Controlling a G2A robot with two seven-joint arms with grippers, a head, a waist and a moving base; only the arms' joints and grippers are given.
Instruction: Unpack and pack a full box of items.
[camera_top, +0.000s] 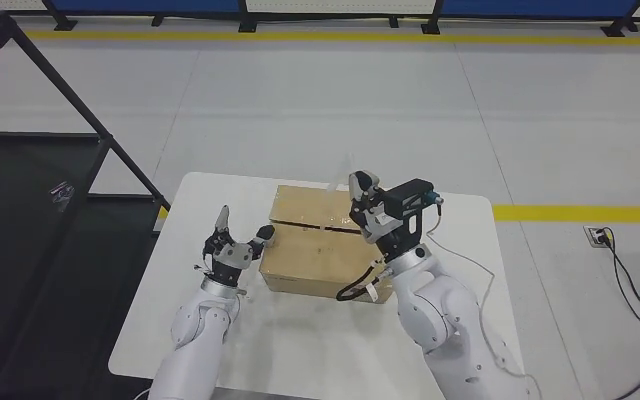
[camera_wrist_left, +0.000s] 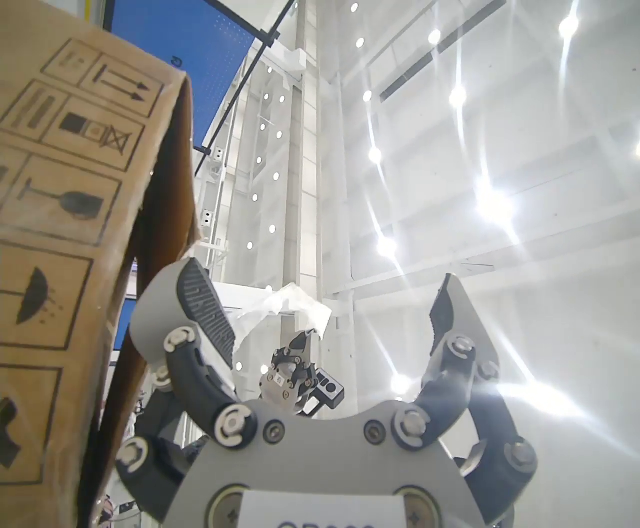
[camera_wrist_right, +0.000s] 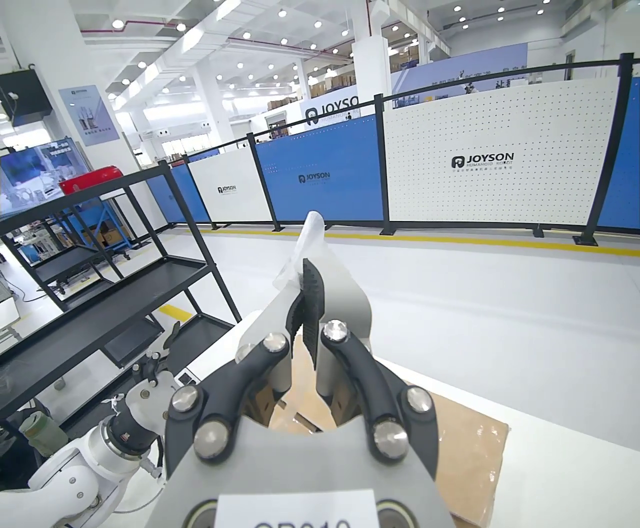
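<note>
A brown cardboard box (camera_top: 315, 240) sits on the white table (camera_top: 300, 340), its top flaps down. My right gripper (camera_top: 362, 190) is raised above the box's far right part, pointing up, shut on a thin strip of clear tape (camera_wrist_right: 307, 240) that sticks up past the fingertips. In the right wrist view the gripper (camera_wrist_right: 307, 285) has its ribbed pads pressed together on the strip. My left gripper (camera_top: 240, 225) stands open beside the box's left side, pointing up. In the left wrist view the gripper (camera_wrist_left: 325, 300) holds nothing, with the printed box wall (camera_wrist_left: 60, 250) close by.
A black metal shelf rack (camera_top: 50, 220) stands just left of the table. A cable (camera_top: 470, 255) trails across the table's right part. White floor with a yellow line (camera_top: 560, 212) lies beyond; fence panels (camera_wrist_right: 450, 165) stand farther off.
</note>
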